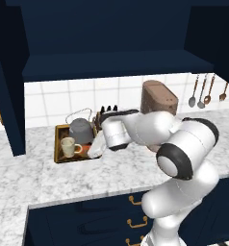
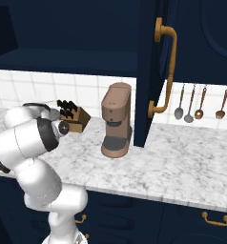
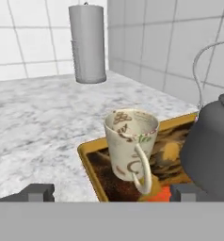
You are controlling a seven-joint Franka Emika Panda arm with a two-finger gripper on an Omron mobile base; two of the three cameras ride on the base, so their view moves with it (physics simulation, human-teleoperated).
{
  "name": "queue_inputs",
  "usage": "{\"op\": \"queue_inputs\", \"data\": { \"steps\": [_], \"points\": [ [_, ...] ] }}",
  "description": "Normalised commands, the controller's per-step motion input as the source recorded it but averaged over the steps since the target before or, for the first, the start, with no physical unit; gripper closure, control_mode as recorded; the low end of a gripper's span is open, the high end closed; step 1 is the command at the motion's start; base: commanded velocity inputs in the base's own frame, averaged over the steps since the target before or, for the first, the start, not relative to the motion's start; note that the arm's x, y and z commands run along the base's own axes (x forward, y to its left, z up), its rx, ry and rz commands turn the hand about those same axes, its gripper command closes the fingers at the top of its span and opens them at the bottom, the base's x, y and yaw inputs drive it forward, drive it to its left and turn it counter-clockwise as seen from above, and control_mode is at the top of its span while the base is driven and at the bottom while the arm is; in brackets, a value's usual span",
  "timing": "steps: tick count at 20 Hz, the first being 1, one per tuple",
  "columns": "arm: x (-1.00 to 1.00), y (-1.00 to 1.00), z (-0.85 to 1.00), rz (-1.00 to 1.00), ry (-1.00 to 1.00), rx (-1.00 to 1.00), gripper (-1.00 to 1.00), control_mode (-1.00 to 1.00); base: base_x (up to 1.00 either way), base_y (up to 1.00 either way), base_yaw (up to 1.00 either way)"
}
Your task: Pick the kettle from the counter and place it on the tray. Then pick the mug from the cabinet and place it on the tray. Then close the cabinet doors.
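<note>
Left base view: the kettle (image 1: 81,130) and the mug (image 1: 68,146) both stand on the tray (image 1: 59,144), the mug at about 7 o'clock from the kettle, close beside it. The tray lies on the counter (image 1: 87,175), and the arm's hand hangs over the tray's right edge at 3 o'clock from the mug. The cabinet (image 1: 111,33) gapes above, its shelf bare. Judged from this, both placings are done and the step in hand is letting go and pulling clear.

Right base view: one of the cabinet doors (image 2: 151,71) stands swung out toward the camera, its brass handle (image 2: 164,71) facing away from the robot, at 2 o'clock from the coffee machine (image 2: 116,119). The knife block (image 2: 73,116) sits at 9 o'clock from that machine. The door is the next target, so the retreat should go up and back, not sideways.

Hand view: the gripper (image 3: 112,193) has its tips wide apart, one at either side of the mug (image 3: 130,148), with nothing held. The mug stands upright on the tray (image 3: 92,164), its handle toward the camera; the kettle (image 3: 210,150) is at 3 o'clock, close by. A paper towel roll (image 3: 88,42) stands at 11 o'clock. Withdrawing straight along the fingers' axis should avoid snagging the mug's handle or nudging the kettle.
</note>
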Motion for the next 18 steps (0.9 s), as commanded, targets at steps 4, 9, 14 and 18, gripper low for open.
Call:
{"op": "queue_inputs", "data": {
  "steps": [4, 9, 14, 18],
  "points": [
    [-0.2, -0.32, 0.67, -0.66, 0.35, -0.05, -1.0, -1.0, 0.0, 0.0, 0.0],
    [-0.01, -0.03, 0.04, -0.14, 0.09, -0.05, -1.0, -1.0, 0.0, 0.0, 0.0],
    [-0.19, -0.04, 0.24, -0.29, 0.24, -0.08, -1.0, -1.0, 0.0, 0.0, 0.0],
    [-0.22, 0.0, 0.47, -0.35, 0.2, -0.12, -1.0, -1.0, 0.0, 0.0, 0.0]
  ]
}}
